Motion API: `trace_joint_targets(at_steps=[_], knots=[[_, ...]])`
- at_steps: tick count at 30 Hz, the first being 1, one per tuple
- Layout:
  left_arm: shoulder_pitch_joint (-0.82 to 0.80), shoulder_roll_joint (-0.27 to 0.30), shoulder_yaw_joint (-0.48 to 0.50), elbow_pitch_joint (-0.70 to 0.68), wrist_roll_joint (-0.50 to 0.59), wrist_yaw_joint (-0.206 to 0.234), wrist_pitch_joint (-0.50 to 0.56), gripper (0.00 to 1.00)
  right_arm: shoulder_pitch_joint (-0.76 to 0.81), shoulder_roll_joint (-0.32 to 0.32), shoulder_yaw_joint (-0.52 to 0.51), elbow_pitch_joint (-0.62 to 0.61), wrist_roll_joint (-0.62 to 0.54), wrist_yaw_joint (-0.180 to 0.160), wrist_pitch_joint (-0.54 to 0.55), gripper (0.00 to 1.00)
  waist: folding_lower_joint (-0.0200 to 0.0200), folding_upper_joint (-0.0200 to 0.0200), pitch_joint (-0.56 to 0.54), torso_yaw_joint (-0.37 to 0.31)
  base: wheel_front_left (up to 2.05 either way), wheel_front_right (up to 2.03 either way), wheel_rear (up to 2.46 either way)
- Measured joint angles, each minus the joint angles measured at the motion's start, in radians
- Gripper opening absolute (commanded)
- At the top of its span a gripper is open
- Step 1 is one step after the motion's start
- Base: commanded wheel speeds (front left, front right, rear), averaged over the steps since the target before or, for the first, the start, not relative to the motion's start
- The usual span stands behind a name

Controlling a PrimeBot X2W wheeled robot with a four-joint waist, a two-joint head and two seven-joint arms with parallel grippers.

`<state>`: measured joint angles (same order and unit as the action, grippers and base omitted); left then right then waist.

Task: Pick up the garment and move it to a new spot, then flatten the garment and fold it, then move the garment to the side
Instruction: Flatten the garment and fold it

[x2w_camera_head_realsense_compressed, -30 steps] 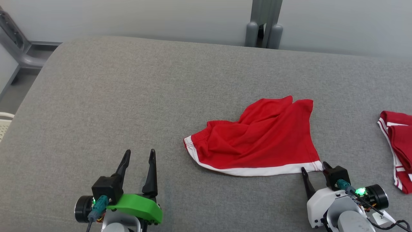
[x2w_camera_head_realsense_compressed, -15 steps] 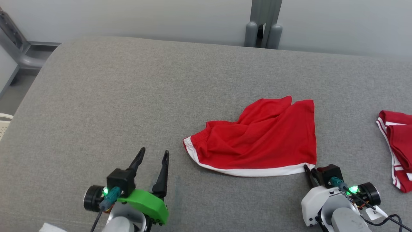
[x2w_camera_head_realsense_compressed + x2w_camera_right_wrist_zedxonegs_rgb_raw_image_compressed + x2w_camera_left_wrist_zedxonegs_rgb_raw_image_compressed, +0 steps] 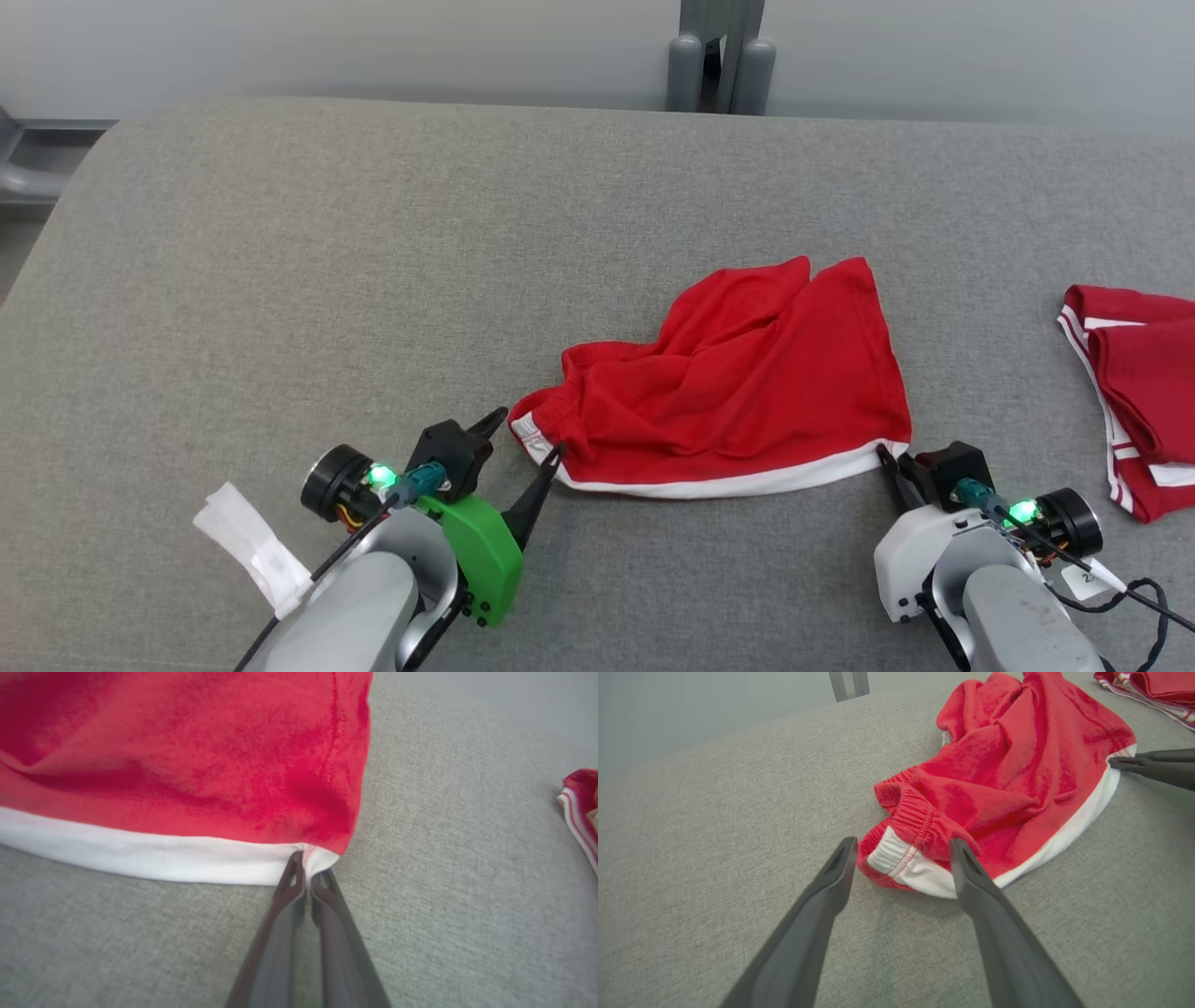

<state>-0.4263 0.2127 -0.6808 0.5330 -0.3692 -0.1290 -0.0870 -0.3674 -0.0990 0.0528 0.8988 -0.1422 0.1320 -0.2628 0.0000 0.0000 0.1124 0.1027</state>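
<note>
The grey bench (image 3: 280, 280) carries the rumpled red garment (image 3: 747, 392) with white trim. A second red piece (image 3: 1139, 401) lies well apart to the garment's right. At the garment's near left corner the left gripper (image 3: 530, 430) stands wide open, a finger on either side of the waistband end. At the garment's near right corner the right gripper (image 3: 887, 455) is pinched closed on the white hem.

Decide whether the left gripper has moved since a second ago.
Yes. The left gripper has moved rightward up to the red shorts, its open jaws now flanking their white-trimmed corner.
</note>
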Motion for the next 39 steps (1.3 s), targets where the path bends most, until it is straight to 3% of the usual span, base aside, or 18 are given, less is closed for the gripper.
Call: trace_joint_targets(at_steps=[14, 18, 22, 23, 24, 26, 27, 33, 39], knots=[[-0.136, 0.107, -0.318, 0.049, -0.269, 0.000, 0.035, 0.99, -0.033, -0.006, 0.030, 0.009, 0.019, 0.000, -0.003, 0.00, 0.0000, 0.0000, 0.029, -0.030, 0.00, 0.00, 0.00], [-0.150, 0.131, -0.382, 0.048, -0.327, 0.000, 0.041, 0.88, -0.034, -0.007, 0.033, 0.005, 0.026, 0.000, -0.003, 0.00, 0.0000, 0.0000, 0.032, -0.030, 0.00, 0.00, 0.00], [-0.163, 0.151, -0.420, 0.057, -0.374, 0.000, 0.030, 0.61, -0.035, -0.007, 0.034, 0.001, 0.029, 0.000, -0.003, 0.00, 0.0000, 0.0000, 0.035, -0.030, 0.00, 0.00, 0.00], [-0.166, 0.153, -0.428, 0.060, -0.384, 0.000, 0.025, 0.47, -0.035, -0.007, 0.034, 0.000, 0.032, 0.000, -0.003, 0.00, 0.0000, 0.0000, 0.035, -0.030, 0.00, 0.00, 0.00], [-0.169, 0.155, -0.434, 0.063, -0.391, 0.000, 0.023, 0.41, -0.035, -0.007, 0.034, -0.002, 0.036, 0.000, -0.003, 0.00, 0.0000, 0.0000, 0.034, -0.030, 0.00, 0.00, 0.00], [-0.172, 0.158, -0.448, 0.069, -0.410, 0.000, 0.014, 0.09, -0.035, -0.007, 0.034, -0.006, 0.043, 0.000, -0.003, 0.00, 0.0000, 0.0000, 0.034, -0.029, 0.00, 0.00, 0.00], [-0.172, 0.159, -0.453, 0.074, -0.422, 0.000, 0.012, 0.00, -0.035, -0.007, 0.034, -0.008, 0.049, 0.000, -0.003, 0.00, 0.0000, 0.0000, 0.034, -0.028, 0.00, 0.00, 0.00], [-0.175, 0.160, -0.439, 0.081, -0.485, 0.000, -0.069, 0.00, -0.035, 0.003, 0.029, -0.038, 0.123, 0.000, -0.002, 0.00, 0.0000, 0.0000, 0.026, -0.028, 0.00, 0.00, 0.00], [-0.173, 0.173, -0.383, 0.045, -0.533, 0.000, -0.140, 0.00, -0.035, 0.003, 0.056, -0.143, 0.240, 0.000, -0.001, 0.00, 0.0000, 0.0000, -0.004, -0.034, 0.00, 0.00, 0.00]])
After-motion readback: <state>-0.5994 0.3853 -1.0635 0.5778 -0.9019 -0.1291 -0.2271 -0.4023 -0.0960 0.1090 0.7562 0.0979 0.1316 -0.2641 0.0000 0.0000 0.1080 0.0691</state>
